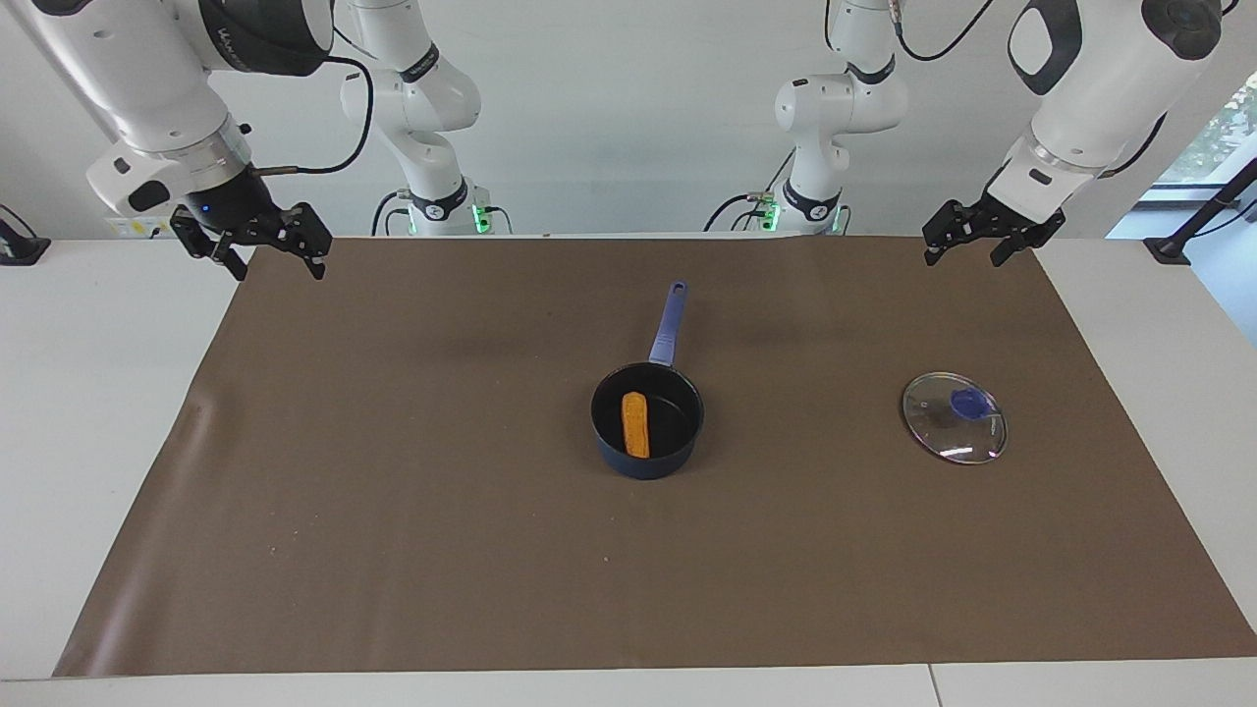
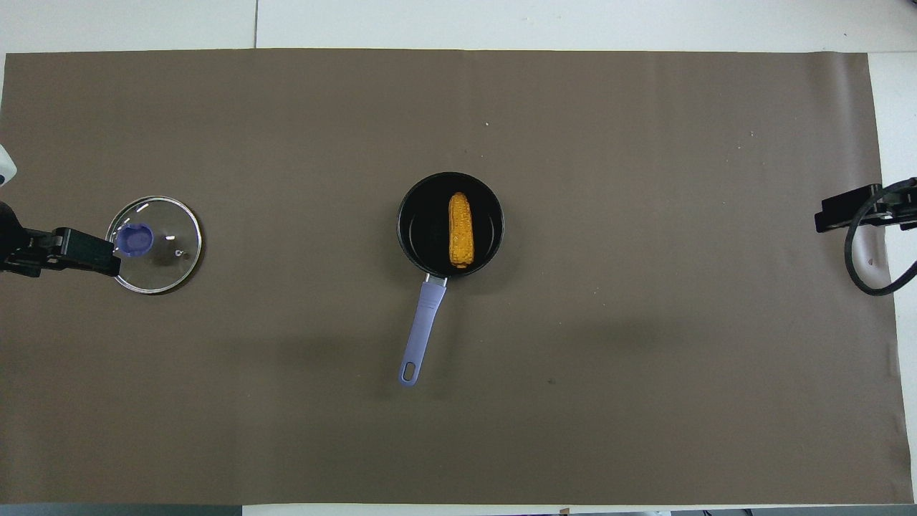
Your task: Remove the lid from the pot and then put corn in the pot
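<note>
The dark blue pot [image 1: 648, 460] stands uncovered in the middle of the brown mat, its light blue handle [image 1: 668, 324] pointing toward the robots. The corn [image 1: 635, 424] lies inside the pot [image 2: 423, 222], also clear in the overhead view [image 2: 460, 229]. The glass lid [image 1: 955, 417] [image 2: 161, 251] with its blue knob lies flat on the mat toward the left arm's end. My left gripper [image 1: 964, 255] is open and empty, raised over the mat at its own end. My right gripper [image 1: 277, 267] is open and empty, raised over the mat at its end.
The brown mat [image 1: 412, 511] covers most of the white table. In the overhead view the left gripper [image 2: 79, 252] overlaps the lid's edge only because it is raised; the right gripper [image 2: 849, 209] shows at the mat's edge with a black cable loop.
</note>
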